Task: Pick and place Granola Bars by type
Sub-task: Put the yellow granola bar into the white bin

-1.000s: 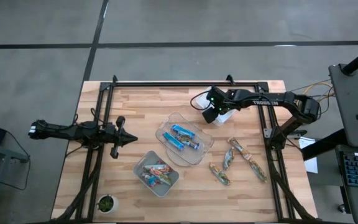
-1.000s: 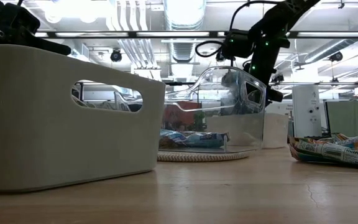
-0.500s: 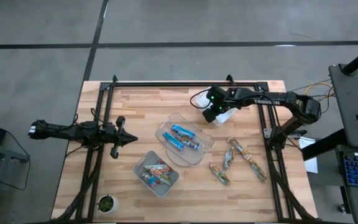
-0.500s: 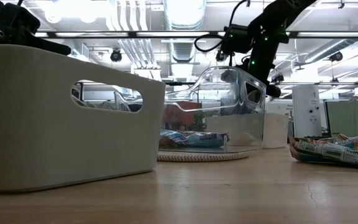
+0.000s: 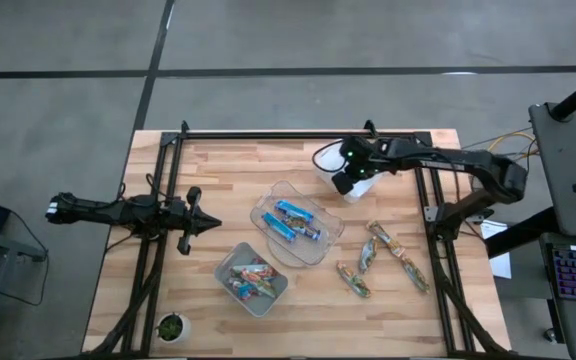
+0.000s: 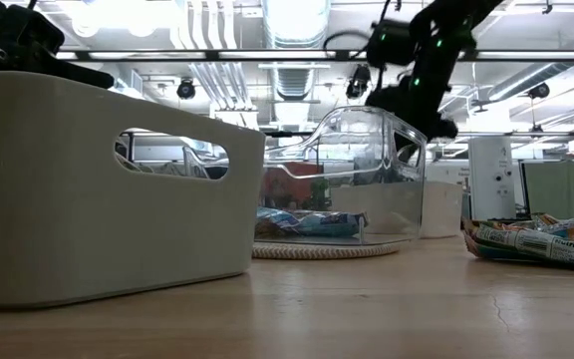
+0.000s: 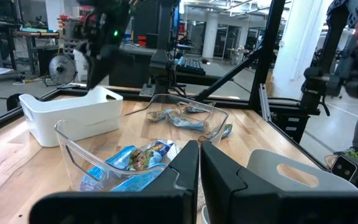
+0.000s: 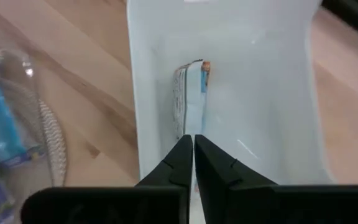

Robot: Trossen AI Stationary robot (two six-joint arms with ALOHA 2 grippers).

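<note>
My right gripper [image 5: 344, 184] hangs shut above the white bin [image 8: 272, 93] at the table's far right, touching nothing. One granola bar [image 8: 188, 99] lies on the bin's floor just beyond the fingertips [image 8: 193, 142]. Blue bars [image 5: 293, 220] lie in the clear bin [image 5: 268, 200]. Red and orange bars [image 5: 251, 278] lie in the grey bin [image 5: 223, 262]. Several greenish-brown bars [image 5: 383, 258] lie loose on the table at the right. My left gripper [image 5: 213, 226] waits shut at the table's left, level above the wood.
A small green object [image 5: 171, 326] sits at the near left corner. The black frame rails [image 5: 298, 133] run along the table's far edge and down both sides. Bare wood lies between the bins and the far rail.
My right gripper has risen a little above the white bin, and its arm has drawn slightly toward the table's right edge.
</note>
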